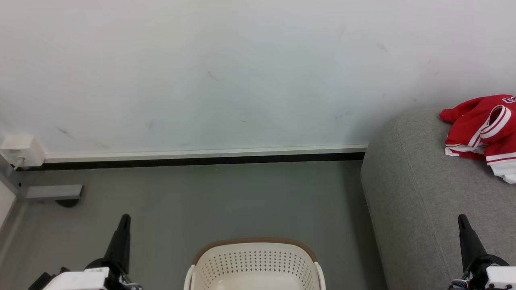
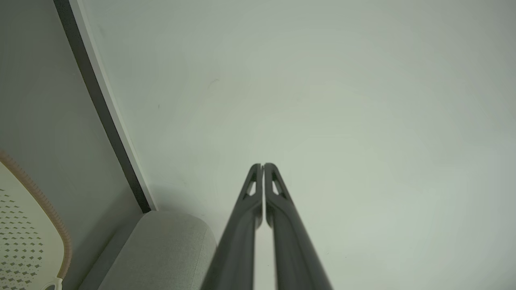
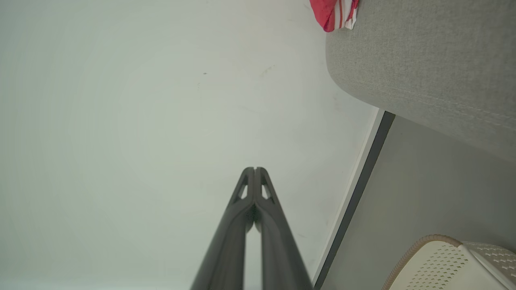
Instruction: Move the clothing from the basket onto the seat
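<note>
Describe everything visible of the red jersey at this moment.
The red jersey is soft fabric with white striped cuffs and trim and some dark lettering. It lies crumpled in a loose heap on the grey sofa, near the wall, cut off by the head view's right edge. Only the sofa is seen touching it.

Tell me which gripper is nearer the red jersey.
Right. The right gripper shows against the sofa, straight below the jersey in the head view; the left gripper is beyond the basket, over the floor.
</note>
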Robot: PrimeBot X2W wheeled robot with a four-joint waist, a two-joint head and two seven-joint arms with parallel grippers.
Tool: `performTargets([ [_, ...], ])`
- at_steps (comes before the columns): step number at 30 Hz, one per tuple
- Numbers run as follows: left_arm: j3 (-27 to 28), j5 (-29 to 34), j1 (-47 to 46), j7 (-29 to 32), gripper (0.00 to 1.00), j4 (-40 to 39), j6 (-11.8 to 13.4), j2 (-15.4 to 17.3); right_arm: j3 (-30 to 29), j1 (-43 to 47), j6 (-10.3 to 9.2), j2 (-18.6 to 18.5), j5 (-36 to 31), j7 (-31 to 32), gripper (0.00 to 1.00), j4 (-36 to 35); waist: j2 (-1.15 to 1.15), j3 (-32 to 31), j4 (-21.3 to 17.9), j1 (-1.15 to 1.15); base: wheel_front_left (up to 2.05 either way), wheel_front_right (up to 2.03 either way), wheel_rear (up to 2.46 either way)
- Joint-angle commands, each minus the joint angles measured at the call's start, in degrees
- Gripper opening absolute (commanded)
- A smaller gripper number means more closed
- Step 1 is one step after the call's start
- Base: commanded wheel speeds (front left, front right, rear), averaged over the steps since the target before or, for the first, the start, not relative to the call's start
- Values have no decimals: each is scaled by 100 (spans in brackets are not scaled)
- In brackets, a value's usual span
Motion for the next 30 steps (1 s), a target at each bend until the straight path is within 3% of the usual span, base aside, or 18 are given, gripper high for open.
performTargets([
  [1,12,-80,-42,23,0,-23,-30,11,-23,-72,-13,4,12,16,0,-30,0,0,0,0,0,0,0],
  [30,11,-80,-41,23,0,-24,-30,11,-22,-72,-13,3,13,15,0,-30,0,0,0,0,0,0,0],
])
